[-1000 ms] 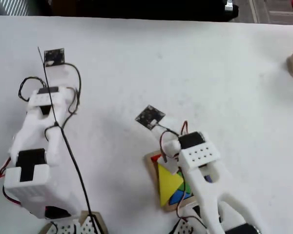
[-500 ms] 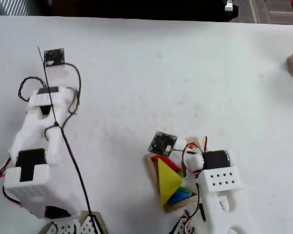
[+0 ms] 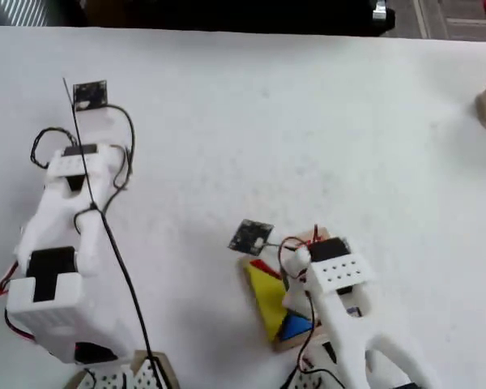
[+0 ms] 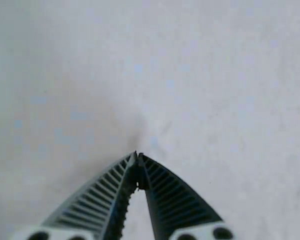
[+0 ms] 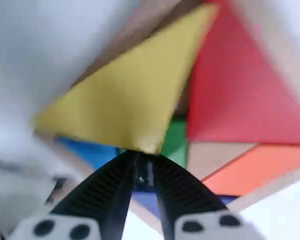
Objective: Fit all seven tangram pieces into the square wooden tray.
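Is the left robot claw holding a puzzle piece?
No, the left gripper is shut with nothing between its fingers, above the bare white table.

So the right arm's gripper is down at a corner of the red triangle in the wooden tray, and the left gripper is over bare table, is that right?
Not quite. The right wrist view shows the right gripper at a corner of the yellow triangle, not the red triangle, which lies beside it. The rest holds: the left gripper is over bare table.
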Controlling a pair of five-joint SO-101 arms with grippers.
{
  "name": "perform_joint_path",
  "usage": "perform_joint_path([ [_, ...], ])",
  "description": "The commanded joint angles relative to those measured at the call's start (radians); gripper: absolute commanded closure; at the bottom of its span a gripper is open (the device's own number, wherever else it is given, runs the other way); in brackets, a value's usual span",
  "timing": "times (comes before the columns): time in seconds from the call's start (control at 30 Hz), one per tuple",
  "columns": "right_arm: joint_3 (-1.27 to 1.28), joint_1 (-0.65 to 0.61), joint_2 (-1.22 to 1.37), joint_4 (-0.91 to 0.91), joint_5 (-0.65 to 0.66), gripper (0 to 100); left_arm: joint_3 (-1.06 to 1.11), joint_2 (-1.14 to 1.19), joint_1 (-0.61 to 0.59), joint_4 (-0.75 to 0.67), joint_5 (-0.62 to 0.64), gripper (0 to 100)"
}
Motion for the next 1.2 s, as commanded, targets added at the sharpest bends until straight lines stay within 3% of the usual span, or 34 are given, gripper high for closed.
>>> perform_joint_path([
  [0.0,-0.006,-0.021,0.002,-0.070,-0.075,98.1,-0.054,-0.007,-0.010,0.005,-0.009,97],
  [0.37,-0.017,-0.016,-0.076,-0.067,-0.084,98.1,-0.055,-0.007,-0.010,0.005,-0.009,97],
  [0.6,-0.110,-0.056,-0.077,-0.030,-0.203,98.1,-0.055,-0.007,-0.010,0.005,-0.009,97],
  [0.9,-0.176,-0.320,-0.077,0.024,-0.365,98.1,-0.055,-0.007,-0.010,0.003,-0.009,97],
  [1.17,-0.044,-0.426,-0.074,-0.107,-0.370,98.1,-0.055,-0.007,-0.010,0.003,-0.009,97],
])
